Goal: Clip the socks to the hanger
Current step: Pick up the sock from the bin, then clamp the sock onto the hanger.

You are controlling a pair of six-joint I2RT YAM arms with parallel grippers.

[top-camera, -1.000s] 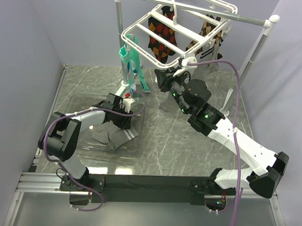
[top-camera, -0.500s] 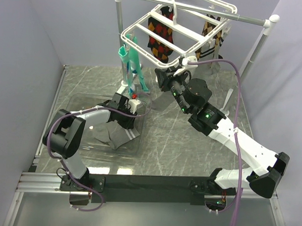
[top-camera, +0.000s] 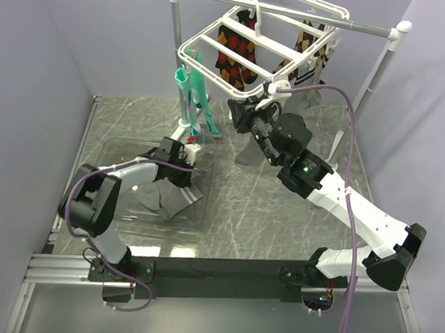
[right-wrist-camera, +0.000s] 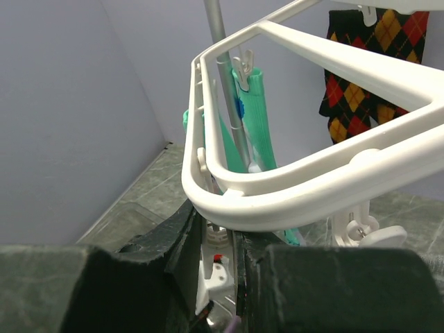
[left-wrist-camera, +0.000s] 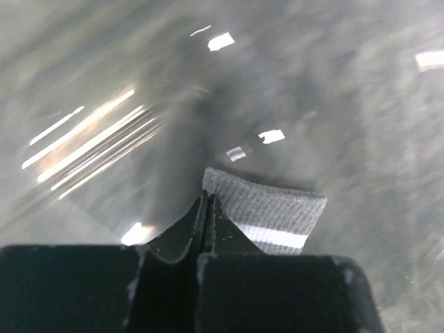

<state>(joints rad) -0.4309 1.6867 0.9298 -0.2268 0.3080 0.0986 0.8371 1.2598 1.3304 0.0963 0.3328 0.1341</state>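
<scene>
The grey socks [top-camera: 165, 200] lie crumpled in a clear tray [top-camera: 120, 152] at the left. My left gripper [top-camera: 180, 178] is down in that tray. In the left wrist view its jaws [left-wrist-camera: 207, 205] are pressed together on the edge of a grey sock's striped cuff [left-wrist-camera: 277, 208]. The white hanger [top-camera: 212, 42] hangs at the back. My right gripper [top-camera: 240, 113] is raised to its near corner. In the right wrist view the hanger frame [right-wrist-camera: 312, 187] crosses just above my right gripper [right-wrist-camera: 220, 243], which is shut on a small white clip [right-wrist-camera: 214, 274] dangling below it.
Teal socks [top-camera: 196, 92] hang from the hanger's left side and dark argyle socks [top-camera: 237, 54] from its middle and right. A metal rail with white poles [top-camera: 380, 62] carries the hanger. Purple walls close in on left, back and right.
My left gripper has gone from part open to shut on the sock's cuff, shifting a little within the tray. The right arm has stayed at the hanger's corner.
</scene>
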